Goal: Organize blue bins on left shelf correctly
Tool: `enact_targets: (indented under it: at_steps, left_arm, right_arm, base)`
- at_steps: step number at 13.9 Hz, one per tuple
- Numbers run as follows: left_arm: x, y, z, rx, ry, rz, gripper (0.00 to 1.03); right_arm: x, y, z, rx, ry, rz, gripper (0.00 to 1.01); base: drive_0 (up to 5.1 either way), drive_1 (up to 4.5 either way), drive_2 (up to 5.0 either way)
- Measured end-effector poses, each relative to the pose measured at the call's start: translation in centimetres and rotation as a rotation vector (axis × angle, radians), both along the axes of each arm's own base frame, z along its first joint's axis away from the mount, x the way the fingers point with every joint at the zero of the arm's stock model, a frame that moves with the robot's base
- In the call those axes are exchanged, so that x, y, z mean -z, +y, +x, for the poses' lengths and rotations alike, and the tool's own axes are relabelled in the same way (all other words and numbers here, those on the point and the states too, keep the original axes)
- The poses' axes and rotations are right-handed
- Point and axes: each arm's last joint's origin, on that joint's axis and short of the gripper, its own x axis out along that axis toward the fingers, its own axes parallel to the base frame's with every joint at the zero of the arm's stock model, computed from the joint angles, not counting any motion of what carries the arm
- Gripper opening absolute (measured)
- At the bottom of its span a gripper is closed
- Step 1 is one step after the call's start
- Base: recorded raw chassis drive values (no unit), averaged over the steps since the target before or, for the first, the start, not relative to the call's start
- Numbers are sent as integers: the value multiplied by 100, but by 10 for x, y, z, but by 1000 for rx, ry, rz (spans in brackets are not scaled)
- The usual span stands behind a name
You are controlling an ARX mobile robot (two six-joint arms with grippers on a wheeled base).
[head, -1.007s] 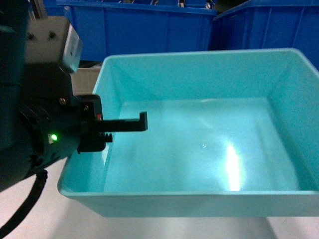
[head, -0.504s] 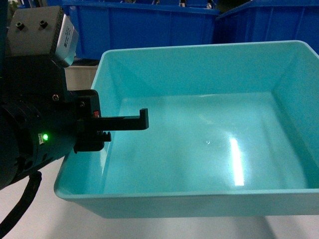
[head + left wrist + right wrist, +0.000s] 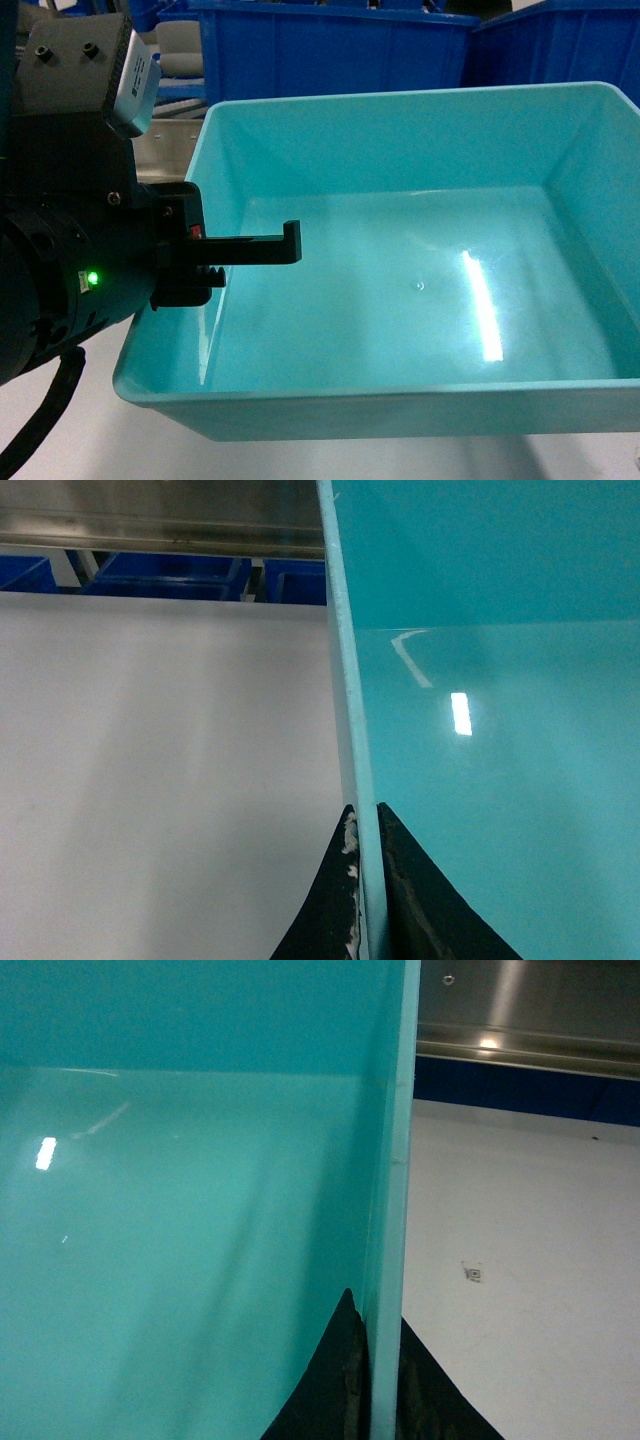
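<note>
One of the blue bins, a light turquoise empty tub, fills the head view and is held off the floor. My left gripper (image 3: 205, 262) is shut on its left wall. In the left wrist view its fingers (image 3: 363, 810) pinch the thin wall of the tub (image 3: 480, 730). My right gripper (image 3: 378, 1310) is shut on the opposite wall of the tub (image 3: 200, 1210); it lies outside the head view. A stainless-steel rail of the left shelf (image 3: 160, 530) runs across ahead, and it also shows in the right wrist view as a shelf rail (image 3: 520, 1020).
Deep royal-blue crates (image 3: 330, 60) stand close behind the tub, another crate (image 3: 560, 50) at the right. More blue crates (image 3: 170, 575) sit under the steel rail. White floor (image 3: 160, 760) lies below, with a small square marker (image 3: 473, 1273) on it.
The blue crates behind have slid to the right in the head view, and steel shelf parts have come into sight at the upper left. The tub is tilted about as before. Both grips are unchanged.
</note>
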Motion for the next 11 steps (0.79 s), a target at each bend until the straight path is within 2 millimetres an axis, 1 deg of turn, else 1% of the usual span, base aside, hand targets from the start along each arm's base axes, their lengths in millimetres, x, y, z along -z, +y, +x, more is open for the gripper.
enact_targets:
  at_steps: [11]
  left_arm:
    - [0,1,0,-5,0,1,2]
  right_arm:
    - [0,0,0,0,0,0,2]
  base:
    - [-508,237,237]
